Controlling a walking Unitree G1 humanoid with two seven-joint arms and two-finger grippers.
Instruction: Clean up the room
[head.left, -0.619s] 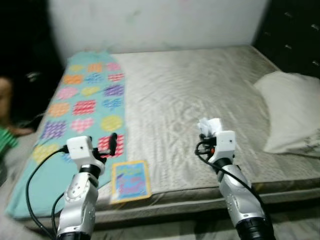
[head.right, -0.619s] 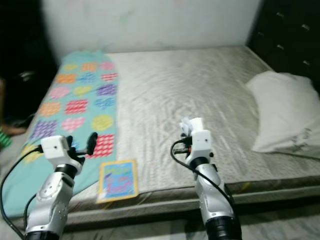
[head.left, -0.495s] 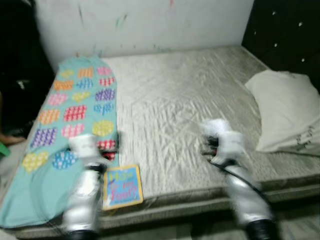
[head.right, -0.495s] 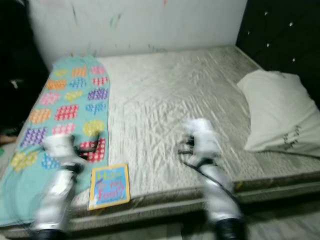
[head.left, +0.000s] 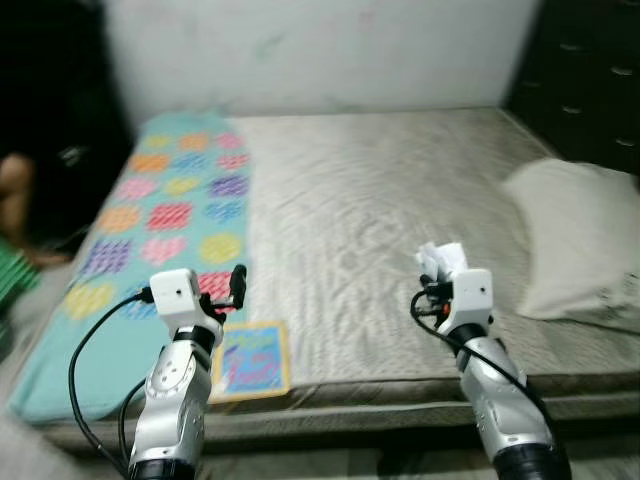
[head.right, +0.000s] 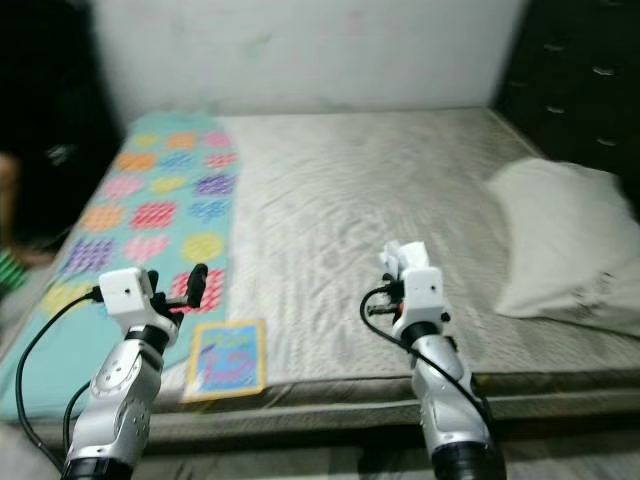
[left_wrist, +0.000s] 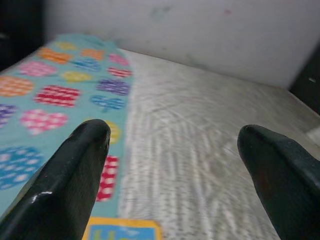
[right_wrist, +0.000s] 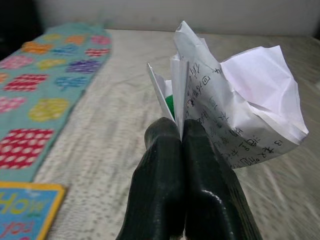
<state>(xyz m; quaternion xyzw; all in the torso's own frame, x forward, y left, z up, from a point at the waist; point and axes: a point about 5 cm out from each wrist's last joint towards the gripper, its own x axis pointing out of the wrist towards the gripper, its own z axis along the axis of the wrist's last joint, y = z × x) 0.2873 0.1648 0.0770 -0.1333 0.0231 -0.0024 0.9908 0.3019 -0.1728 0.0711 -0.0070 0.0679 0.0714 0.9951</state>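
Observation:
My right gripper (right_wrist: 182, 137) is shut on a crumpled white paper (right_wrist: 235, 105) with handwriting and a bit of green inside; it is held above the near part of the grey mattress (head.left: 380, 190), and the crumpled white paper (head.left: 440, 258) sticks up from the gripper. My left gripper (left_wrist: 175, 140) is open and empty, its fingers (left_wrist: 82, 150) wide apart, raised over the bed's near left corner. A colourful children's book (head.left: 250, 358) lies flat at the mattress edge just right of my left arm.
A teal blanket (head.left: 165, 215) with coloured hearts and circles runs along the bed's left side. A white pillow (head.left: 585, 240) lies at the right by a dark tufted headboard (head.left: 590, 70). A person's arm and something green show at the far left.
The camera has swung and steadied, so the scene has shifted. Both arms hold the same pose; the right gripper still holds the paper and the left stays open.

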